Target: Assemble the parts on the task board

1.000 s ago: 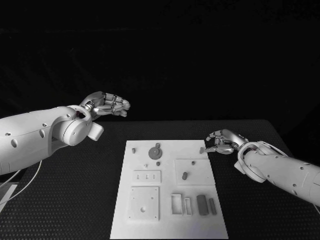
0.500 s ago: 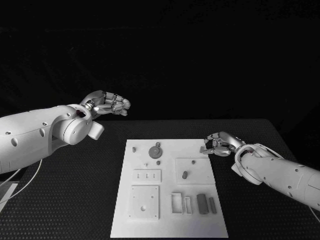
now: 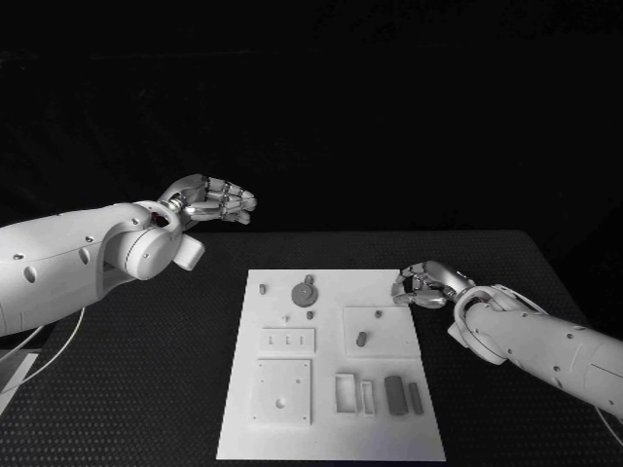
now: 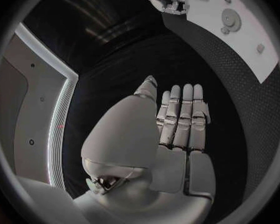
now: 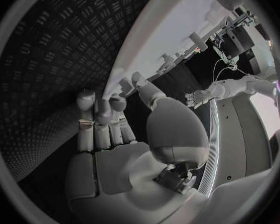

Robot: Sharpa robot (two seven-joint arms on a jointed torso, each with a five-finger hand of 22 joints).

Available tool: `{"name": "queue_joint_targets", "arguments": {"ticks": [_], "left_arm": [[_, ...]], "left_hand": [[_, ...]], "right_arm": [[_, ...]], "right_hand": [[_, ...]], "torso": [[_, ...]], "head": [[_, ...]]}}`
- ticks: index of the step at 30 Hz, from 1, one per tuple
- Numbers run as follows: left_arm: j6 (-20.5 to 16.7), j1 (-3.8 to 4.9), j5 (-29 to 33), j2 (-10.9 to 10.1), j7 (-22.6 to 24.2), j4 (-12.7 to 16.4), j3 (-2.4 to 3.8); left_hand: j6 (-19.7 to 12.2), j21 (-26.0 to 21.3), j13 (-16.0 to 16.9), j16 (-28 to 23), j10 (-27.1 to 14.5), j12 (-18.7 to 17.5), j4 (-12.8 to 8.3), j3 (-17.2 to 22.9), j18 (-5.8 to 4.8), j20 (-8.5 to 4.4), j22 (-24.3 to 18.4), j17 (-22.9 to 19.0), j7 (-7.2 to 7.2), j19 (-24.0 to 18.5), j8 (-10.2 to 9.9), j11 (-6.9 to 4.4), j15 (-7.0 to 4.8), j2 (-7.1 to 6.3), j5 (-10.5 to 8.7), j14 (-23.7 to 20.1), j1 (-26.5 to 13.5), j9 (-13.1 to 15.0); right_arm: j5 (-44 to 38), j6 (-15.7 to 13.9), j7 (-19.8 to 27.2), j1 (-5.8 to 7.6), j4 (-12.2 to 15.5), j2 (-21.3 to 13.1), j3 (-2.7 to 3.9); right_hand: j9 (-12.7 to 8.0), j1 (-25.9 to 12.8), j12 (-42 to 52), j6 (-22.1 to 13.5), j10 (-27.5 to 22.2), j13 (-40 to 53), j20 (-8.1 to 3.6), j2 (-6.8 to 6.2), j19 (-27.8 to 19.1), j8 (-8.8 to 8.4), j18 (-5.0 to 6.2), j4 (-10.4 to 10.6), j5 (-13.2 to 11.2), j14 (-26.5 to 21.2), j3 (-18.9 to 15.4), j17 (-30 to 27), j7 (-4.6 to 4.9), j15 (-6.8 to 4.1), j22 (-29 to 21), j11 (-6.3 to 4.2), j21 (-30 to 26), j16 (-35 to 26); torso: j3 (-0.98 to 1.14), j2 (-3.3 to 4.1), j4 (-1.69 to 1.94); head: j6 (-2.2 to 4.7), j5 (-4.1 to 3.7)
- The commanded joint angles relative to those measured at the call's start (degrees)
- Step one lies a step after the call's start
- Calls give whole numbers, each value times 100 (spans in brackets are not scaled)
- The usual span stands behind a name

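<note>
Judging by how the pieces lie, the assembly looks barely begun. The task board (image 3: 329,362) sits in the middle of the tabletop (image 3: 143,389), running from its near edge toward the far edge. On the board's near right part, two dark bar-shaped parts (image 3: 394,396) lie flat beside a pale rectangular frame (image 3: 344,394), seemingly still waiting to be placed. A round part with a small stem (image 3: 305,292) rests near the board's far end, a small dark peg (image 3: 361,339) stands or lies in the square block toward the board's right edge, and a tiny piece (image 3: 263,288) lies near the far left corner. Whether any of these is already seated in its final slot cannot be told.

The right hand (image 3: 426,287) is at the board's far right corner, its fingers (image 5: 99,115) curled together against the board's edge; whether they pinch a small part there cannot be told. The left hand (image 3: 216,202) hangs in the air beyond the tabletop's far left side, well apart from the board, its fingers (image 4: 184,115) pressed side by side and bent, holding nothing visible.

Most of the work, I judge, is left: the bars and loose pieces need picking up and fitting.
</note>
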Motion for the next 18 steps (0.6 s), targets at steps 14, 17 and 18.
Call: {"name": "queue_joint_targets", "arguments": {"ticks": [14, 17, 18], "left_arm": [[46, 2, -38, -9, 50, 21, 2], [47, 2, -38, -8, 49, 21, 2], [47, 2, -38, -9, 49, 21, 2]], "left_hand": [[10, -30, -10, -35, 49, -34, 15, -36, 98, -5, 7, 10, 17, 55, -36, 10, -12, 1, -28, 44, 12, 7], [10, -30, -10, -36, 50, -36, 15, -36, 98, -5, 7, 10, 18, 56, -37, 10, -12, 1, -29, 45, 11, 7], [10, -31, -10, -36, 51, -37, 15, -36, 98, -5, 7, 10, 19, 56, -37, 10, -12, 1, -29, 45, 10, 7]], "right_arm": [[82, -102, 77, -29, -66, 99, 3], [82, -93, 75, -31, -77, 115, 3], [82, -92, 77, -32, -81, 121, 3]], "right_hand": [[107, 21, 64, 377, 89, -56, -36, 201, 74, 178, 567, -14, 9, 76, 31, -17, -51, -122, 66, -123, 70, 51], [113, 22, 66, 387, 98, -61, -41, 211, 80, 182, 567, -14, 9, 84, 31, -19, -58, -130, 67, -130, 75, 53], [114, 23, 66, 389, 100, -62, -42, 213, 81, 183, 567, -14, 9, 86, 31, -20, -59, -132, 67, -132, 76, 53]], "torso": [[3, -5, -5], [3, -6, -1], [6, -6, 0]], "head": [[-17, 22], [-21, 23], [-22, 22]]}}
